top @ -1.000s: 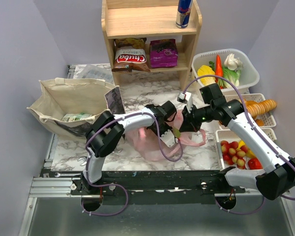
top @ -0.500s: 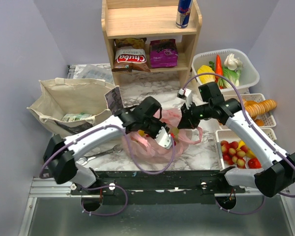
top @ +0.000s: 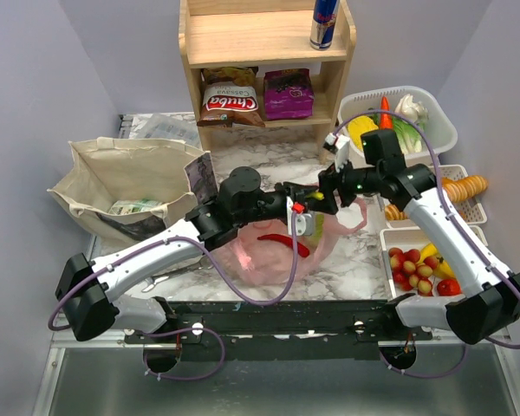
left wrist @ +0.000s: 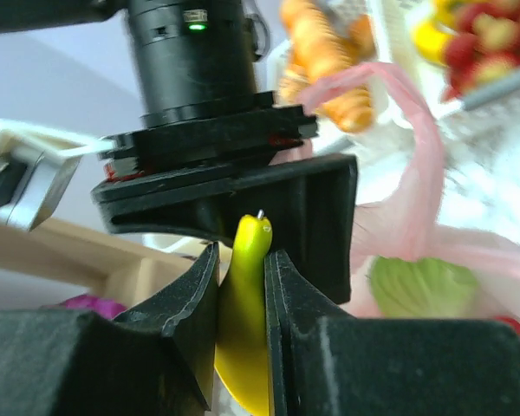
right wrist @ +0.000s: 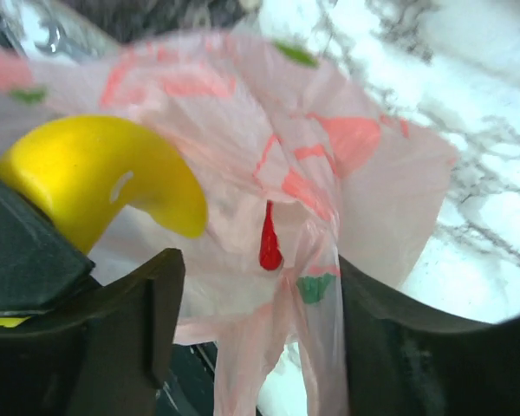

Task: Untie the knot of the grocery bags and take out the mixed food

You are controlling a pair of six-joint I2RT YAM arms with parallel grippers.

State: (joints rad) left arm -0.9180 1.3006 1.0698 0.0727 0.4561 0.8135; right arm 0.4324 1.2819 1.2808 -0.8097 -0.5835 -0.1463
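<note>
The left wrist view shows the left gripper (left wrist: 243, 260) clamping the banana (left wrist: 243, 338); the right wrist view shows the right gripper (right wrist: 258, 269) spread wide astride the pink bag (right wrist: 364, 173).

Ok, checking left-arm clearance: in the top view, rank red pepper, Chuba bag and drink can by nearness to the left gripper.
1. Red pepper, in the pink bag, right beside the left gripper.
2. Chuba bag, on the lower shelf behind.
3. Drink can, on the top shelf, farthest back.
</note>
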